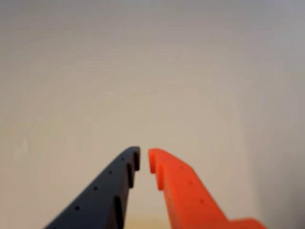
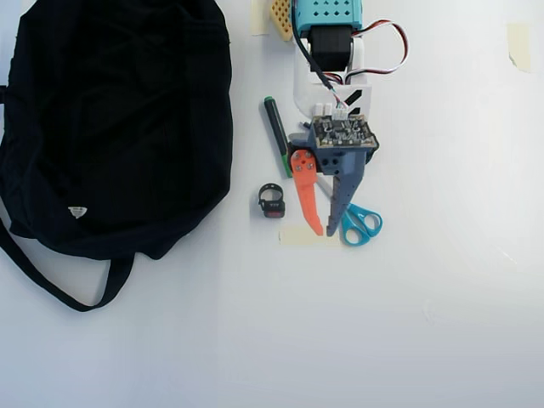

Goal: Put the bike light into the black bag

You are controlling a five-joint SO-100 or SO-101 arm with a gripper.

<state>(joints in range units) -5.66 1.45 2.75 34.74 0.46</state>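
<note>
The bike light (image 2: 272, 202), a tiny black gadget with a red face and a loop strap, lies on the white table in the overhead view. It sits just right of the big black bag (image 2: 110, 119), which fills the upper left with its strap trailing below. My gripper (image 2: 325, 231) hangs to the right of the light, about a finger's length away, with its orange and dark fingers closed to a point and nothing between them. In the wrist view the gripper (image 1: 144, 157) tips nearly touch over bare pale table; the light and the bag are out of that view.
A black marker with a green cap (image 2: 276, 134) lies beside the arm base. Teal-handled scissors (image 2: 362, 223) lie partly under my gripper. A strip of beige tape (image 2: 297, 236) is stuck to the table below the light. White table extends below and to the right.
</note>
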